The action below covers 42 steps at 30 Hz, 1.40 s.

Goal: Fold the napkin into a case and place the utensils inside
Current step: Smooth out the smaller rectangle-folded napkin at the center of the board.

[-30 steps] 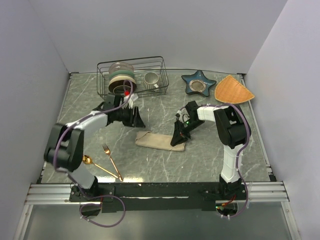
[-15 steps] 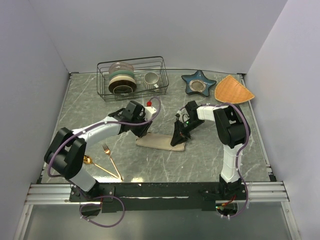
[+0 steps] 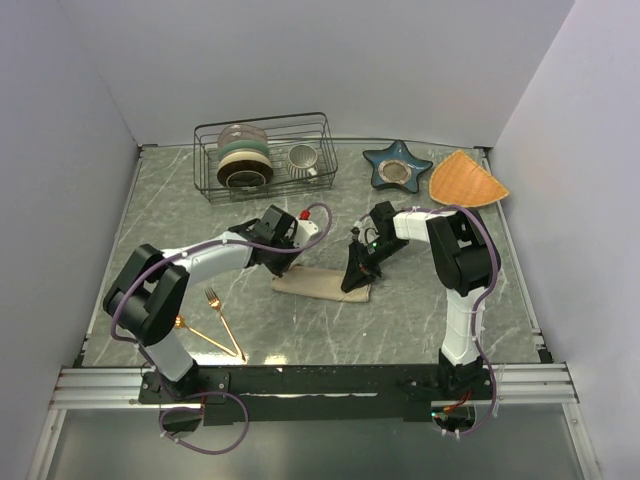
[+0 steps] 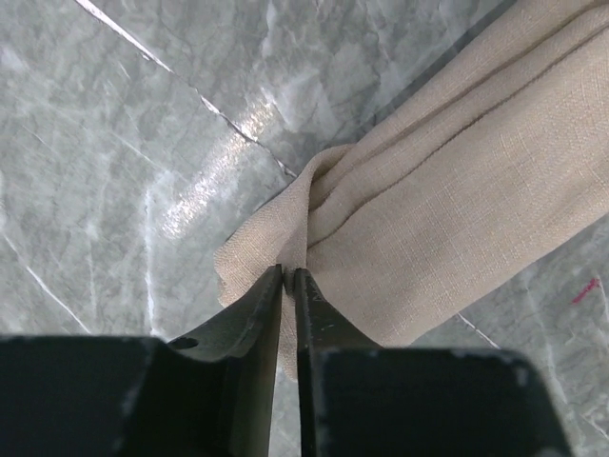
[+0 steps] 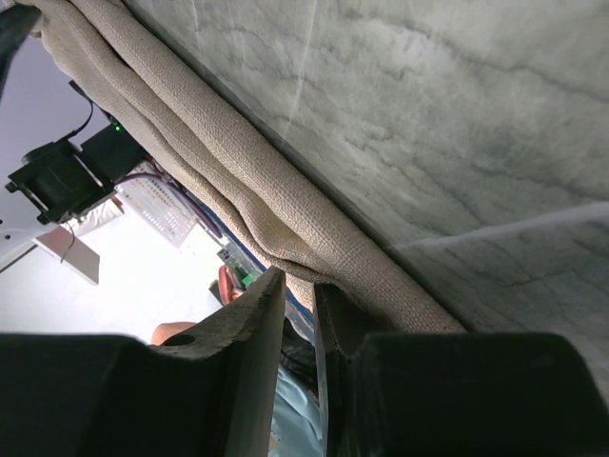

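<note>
The napkin point(image 3: 320, 282) lies folded into a long narrow strip mid-table point(image 3: 400, 320). Its long axis runs left to right, the right end slightly nearer the arms. The left gripper point(image 3: 283, 262) sits at the left end, its jaws almost closed and pinching a bunched fold of cloth point(image 4: 457, 219). The right gripper point(image 3: 356, 278) is at the right end, its jaws narrow with the cloth edge point(image 5: 257, 190) between them.

Near the left arm's base lie the fork point(image 3: 220, 320), tines pointing away, and the spoon point(image 3: 190, 330), bowl to the left. Their handles meet.

At the far edge, a wire rack point(image 3: 327, 150) holds upright plates point(image 3: 243, 160) and a mug point(image 3: 303, 158). A blue star-shaped dish point(image 3: 375, 157) holds something small and round.
</note>
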### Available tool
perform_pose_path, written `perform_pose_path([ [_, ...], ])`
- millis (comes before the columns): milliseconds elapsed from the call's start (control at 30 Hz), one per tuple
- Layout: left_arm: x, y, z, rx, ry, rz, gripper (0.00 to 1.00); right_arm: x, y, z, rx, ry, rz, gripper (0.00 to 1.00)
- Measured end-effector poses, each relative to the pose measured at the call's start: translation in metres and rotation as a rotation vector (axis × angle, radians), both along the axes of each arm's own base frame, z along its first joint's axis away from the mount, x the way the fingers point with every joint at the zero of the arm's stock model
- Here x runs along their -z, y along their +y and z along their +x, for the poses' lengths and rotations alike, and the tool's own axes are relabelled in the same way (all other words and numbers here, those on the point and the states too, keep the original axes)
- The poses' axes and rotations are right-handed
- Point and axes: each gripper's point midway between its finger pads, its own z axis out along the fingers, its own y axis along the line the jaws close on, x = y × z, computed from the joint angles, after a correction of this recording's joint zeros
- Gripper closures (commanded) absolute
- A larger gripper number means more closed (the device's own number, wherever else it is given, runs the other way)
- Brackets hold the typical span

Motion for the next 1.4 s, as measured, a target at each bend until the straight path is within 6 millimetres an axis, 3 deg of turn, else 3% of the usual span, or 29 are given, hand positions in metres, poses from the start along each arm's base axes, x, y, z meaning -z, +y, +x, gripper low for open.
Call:
perform_pose_path([
  [167,-0.002,-0.004,0.002,0.017,-0.013,0.007,0.99,0.0,0.0,0.0,-0.001,0.001,0.0,0.73],
  [667,-0.007,-0.015,-0.021,0.157,-0.05,0.029,0.99,0.0,0.0,0.0,0.0,0.001,-0.001,0.73],
  [1000,0.015,-0.011,-0.031,0.206,-0.017,0.056,0.98,0.001,0.0,0.0,0.0,0.002,-0.002,0.73],
  [1100,0.015,-0.009,-0.029,0.206,-0.011,0.043,0.8,0.001,0.0,0.0,-0.001,0.002,-0.003,0.73],
  [1133,0.014,-0.009,-0.028,0.204,-0.004,0.031,0.66,0.001,0.0,0.0,-0.001,0.002,-0.003,0.73],
  [1233,0.012,-0.006,-0.027,0.204,0.026,-0.015,0.49,0.001,0.0,0.001,-0.003,0.001,-0.004,0.73],
  [1333,-0.004,-0.003,-0.028,0.209,0.037,-0.078,0.41,0.001,0.0,0.002,-0.005,0.0,-0.004,0.73],
  [1400,-0.027,-0.002,-0.028,0.217,0.005,-0.135,0.38,0.001,0.0,0.002,-0.006,0.0,-0.004,0.73],
])
